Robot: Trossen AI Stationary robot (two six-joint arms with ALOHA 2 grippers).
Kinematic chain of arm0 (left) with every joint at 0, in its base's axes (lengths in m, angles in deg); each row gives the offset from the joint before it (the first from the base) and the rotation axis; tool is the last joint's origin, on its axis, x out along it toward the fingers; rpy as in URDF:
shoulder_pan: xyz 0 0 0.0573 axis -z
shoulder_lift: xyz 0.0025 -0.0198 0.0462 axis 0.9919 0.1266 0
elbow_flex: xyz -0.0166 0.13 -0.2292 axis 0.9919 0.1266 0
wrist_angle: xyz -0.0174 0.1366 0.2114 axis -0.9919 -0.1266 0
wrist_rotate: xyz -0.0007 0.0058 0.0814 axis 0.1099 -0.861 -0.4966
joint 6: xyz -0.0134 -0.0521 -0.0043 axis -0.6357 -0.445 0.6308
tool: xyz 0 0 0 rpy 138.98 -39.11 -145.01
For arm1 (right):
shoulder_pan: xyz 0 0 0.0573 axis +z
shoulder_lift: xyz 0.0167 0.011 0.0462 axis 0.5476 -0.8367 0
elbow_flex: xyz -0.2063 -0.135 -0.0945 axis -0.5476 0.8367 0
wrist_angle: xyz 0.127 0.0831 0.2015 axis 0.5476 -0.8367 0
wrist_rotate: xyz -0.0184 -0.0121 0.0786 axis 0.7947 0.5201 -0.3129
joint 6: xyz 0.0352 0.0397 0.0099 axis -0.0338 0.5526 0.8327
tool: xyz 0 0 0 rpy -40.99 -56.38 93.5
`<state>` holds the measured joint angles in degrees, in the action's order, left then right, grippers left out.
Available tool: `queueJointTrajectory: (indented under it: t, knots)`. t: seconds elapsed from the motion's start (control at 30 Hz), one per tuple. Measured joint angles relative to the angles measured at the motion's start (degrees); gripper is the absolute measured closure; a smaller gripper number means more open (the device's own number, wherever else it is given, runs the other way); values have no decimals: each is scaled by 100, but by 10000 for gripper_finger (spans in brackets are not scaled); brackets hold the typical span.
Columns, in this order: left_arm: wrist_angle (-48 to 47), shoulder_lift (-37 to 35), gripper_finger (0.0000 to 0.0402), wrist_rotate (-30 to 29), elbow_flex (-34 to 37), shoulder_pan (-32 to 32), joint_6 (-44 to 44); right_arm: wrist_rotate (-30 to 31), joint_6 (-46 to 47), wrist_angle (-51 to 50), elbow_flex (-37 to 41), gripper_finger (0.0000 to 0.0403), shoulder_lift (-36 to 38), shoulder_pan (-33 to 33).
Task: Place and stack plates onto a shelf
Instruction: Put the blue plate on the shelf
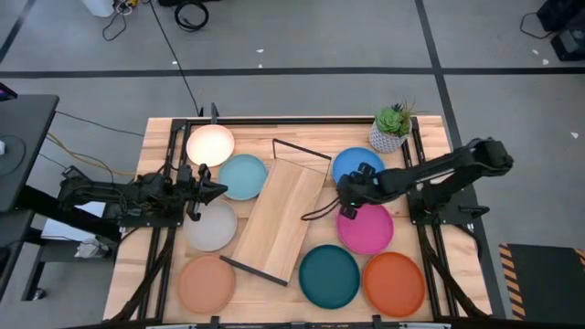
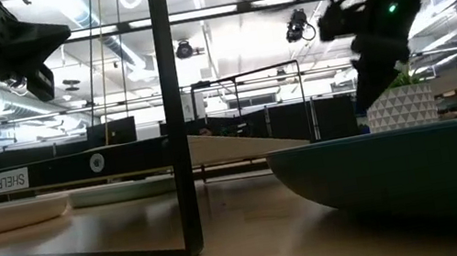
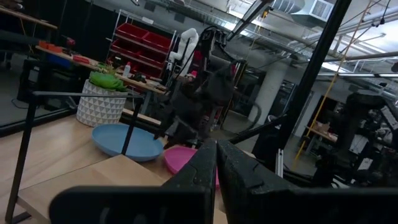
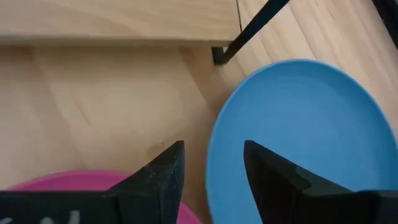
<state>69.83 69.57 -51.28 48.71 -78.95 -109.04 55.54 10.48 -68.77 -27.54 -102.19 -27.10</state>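
- The right claw [image 1: 348, 206] hangs with its fingers parted and nothing between them, over the gap where the blue plate [image 1: 357, 165] meets the pink plate [image 1: 366, 228].
- The right wrist view looks straight down: the blue plate's near rim sits just under the fingers [image 4: 269, 167], pink showing at the edge.
- My read: it is lining up a rim pinch on the blue plate. To do that well, it should straddle the lip squarely, one finger inside the dish and one outside, then close firmly before any lift.
- Watch the pink plate. The two rims lie close together, so a sloppy descent could nudge it.
- The shelf [image 1: 280, 217] lies askew in the middle of the counter [image 1: 164, 137], its board bare, black wire frames at both ends. No plate is on it yet.
- The left claw [image 1: 207, 191] hovers between the cream plate [image 1: 210, 143], the light blue plate [image 1: 242, 176] and the grey plate [image 1: 210, 225], fingers pressed together, carrying nothing.
- Peach [image 1: 206, 283], teal [image 1: 329, 276] and orange [image 1: 394, 282] plates wait along the near edge.
- The plant pot [image 1: 389, 135] stands close behind the blue plate, so the lift should come up clear of it.
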Motion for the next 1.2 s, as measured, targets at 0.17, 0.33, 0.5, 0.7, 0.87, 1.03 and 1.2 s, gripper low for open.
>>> queueJointTrajectory:
  t: [0.17, 0.33, 0.5, 0.7, 0.87, 1.03, 1.2]
  knots:
    - [0, 0, 381, 0, 2, 2, 4, -179, -272, -105, -233, 234, -605, -239]
    - [6, 0, 381, 0, 0, 0, 9, -399, -423, -116, -277, 245, -983, -453]
    - [39, 1, 381, -1, 1, 0, 163, -418, -425, -175, -277, 275, -1225, -597]
    - [41, 0, 381, 0, 0, 0, 205, -511, -334, -266, -279, 352, -1309, -689]
    - [39, 2, 381, 0, 2, 0, 195, -556, -251, -448, -319, 388, -1246, -677]
    - [39, 0, 381, 0, 1, 0, 188, -638, 94, -1298, -786, 381, -1242, -435]
    - [37, 2, 381, 0, 1, 0, 184, -728, 707, -2225, -1488, 388, -1244, 5]
